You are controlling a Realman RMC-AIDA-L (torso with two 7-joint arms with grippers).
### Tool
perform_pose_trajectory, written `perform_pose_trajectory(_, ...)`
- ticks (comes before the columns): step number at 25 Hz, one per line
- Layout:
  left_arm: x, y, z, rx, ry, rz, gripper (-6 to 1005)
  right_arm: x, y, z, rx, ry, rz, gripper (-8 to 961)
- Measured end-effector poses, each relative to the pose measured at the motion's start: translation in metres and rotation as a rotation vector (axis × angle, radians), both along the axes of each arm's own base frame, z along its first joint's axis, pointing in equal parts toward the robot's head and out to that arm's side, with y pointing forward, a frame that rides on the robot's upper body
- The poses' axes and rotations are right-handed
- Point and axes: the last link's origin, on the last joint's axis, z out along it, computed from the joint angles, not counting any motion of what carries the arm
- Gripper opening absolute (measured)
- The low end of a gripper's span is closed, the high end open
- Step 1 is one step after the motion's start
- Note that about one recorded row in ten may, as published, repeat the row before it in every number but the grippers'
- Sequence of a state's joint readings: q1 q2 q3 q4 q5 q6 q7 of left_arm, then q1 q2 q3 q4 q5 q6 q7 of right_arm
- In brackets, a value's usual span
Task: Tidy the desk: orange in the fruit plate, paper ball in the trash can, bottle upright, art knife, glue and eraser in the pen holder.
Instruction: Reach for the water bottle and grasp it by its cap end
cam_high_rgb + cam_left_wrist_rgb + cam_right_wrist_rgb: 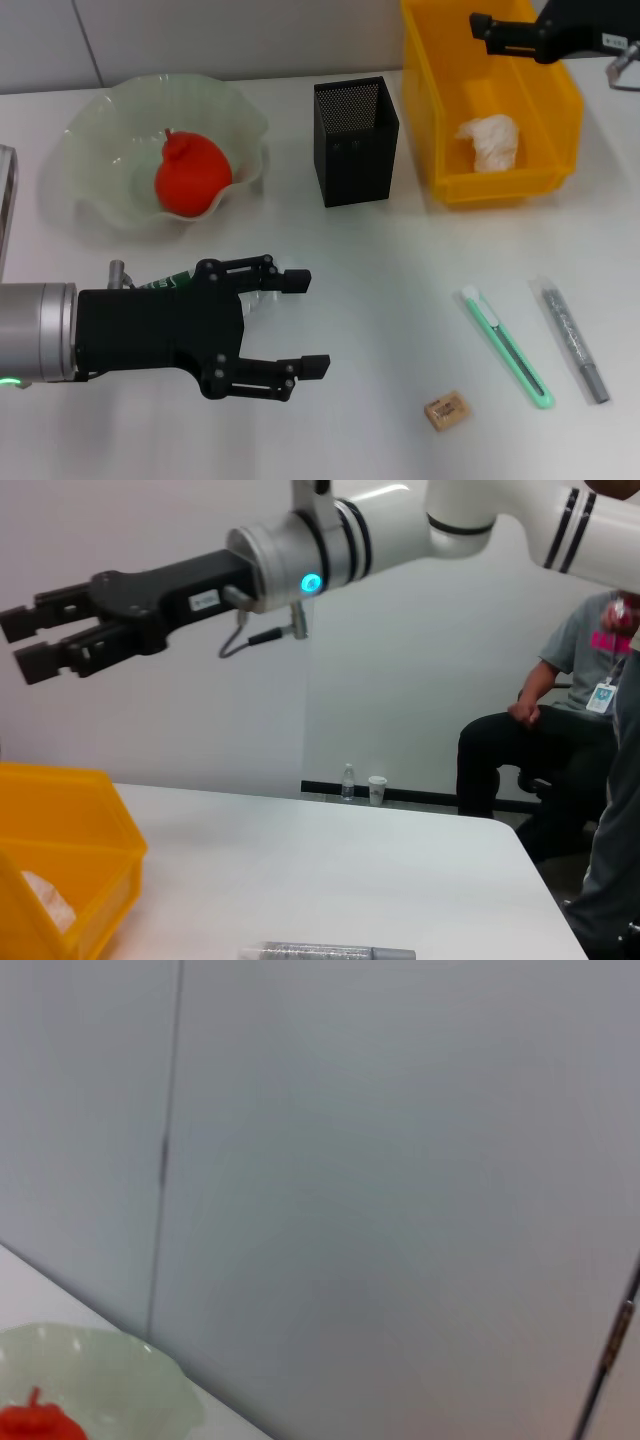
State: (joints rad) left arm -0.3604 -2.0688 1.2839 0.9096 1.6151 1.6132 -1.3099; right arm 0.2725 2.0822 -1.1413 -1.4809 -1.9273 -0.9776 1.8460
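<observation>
While orange (pixel 192 177) sits in fruit plate (pixel 100 205) and paper ball (pixel 490 140) in trash can (pixel 440 70), the left gripper (pixel 305 325), jaws apart, hovers over the bottle (pixel 175 283), apparently to right it. It lies flat, long axis across the counter (pixel 380 300), mostly hidden. Right gripper (pixel 483 24) hangs above the can, jaws wide open.

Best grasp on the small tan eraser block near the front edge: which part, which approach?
Take the small tan rectangular eraser across its two long sides, coming straight down from above. It lies flat on the white table, slightly skewed, so the wrist should turn to match. Nothing touches it; the green art knife lies apart. The open left gripper is nearest; the right gripper hangs over the yellow plastic bin.
</observation>
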Motion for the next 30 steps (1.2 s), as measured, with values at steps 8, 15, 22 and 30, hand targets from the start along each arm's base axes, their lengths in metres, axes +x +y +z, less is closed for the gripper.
perform_pose_trajectory(8,-0.002,0.002,0.000,0.012,-0.008,0.013,846,0.011,-0.057,-0.010,-0.100,0.162,0.277,824)
perform_pose_trajectory(15,-0.002,0.010,0.001,0.069,-0.008,0.038,847,0.030,-0.078,-0.010,-0.150,0.236,0.317,824)
perform_pose_trajectory(22,-0.004,0.029,-0.002,0.170,-0.035,0.103,847,0.045,-0.084,-0.025,-0.238,0.192,0.284,824)
perform_pose_trajectory(30,-0.005,0.043,-0.011,0.209,-0.017,0.137,847,0.046,-0.085,-0.038,-0.385,0.181,0.195,824)
